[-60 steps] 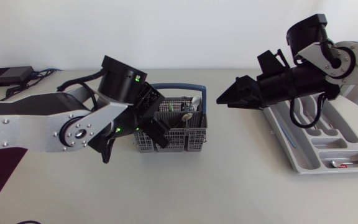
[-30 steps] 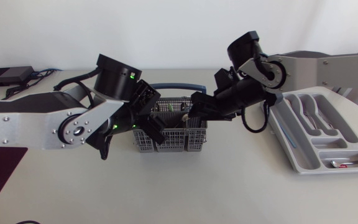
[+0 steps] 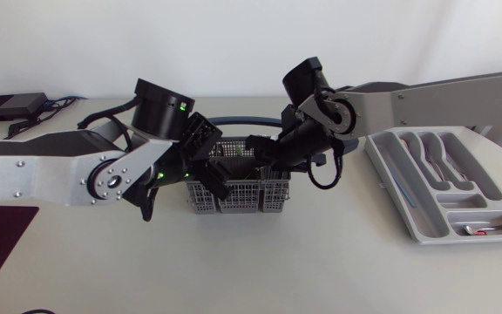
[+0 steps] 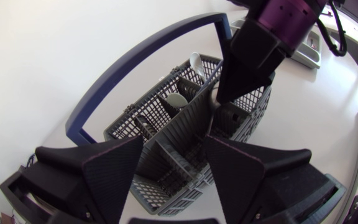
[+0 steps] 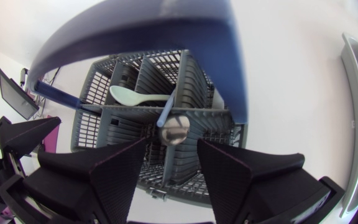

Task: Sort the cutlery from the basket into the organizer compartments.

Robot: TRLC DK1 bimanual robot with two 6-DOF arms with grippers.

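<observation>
You have two arms over one grey mesh plastic basket [image 3: 234, 202] with a blue hoop handle, and one grey plastic organizer tray [image 3: 460, 208] well apart at the right. The left gripper [image 4: 174, 149] and right gripper [image 5: 173, 146] both hang above the basket, fingers spread wide, holding nothing. You can count at least three pieces inside. A white plastic spoon [image 5: 132, 94] lies across a divider, bowl towards the left arm's side. A metal spoon, bowl up, with a separate blue handle beside it, sits just ahead of the right gripper. The tray's long compartments hold several grey pieces lengthwise.
</observation>
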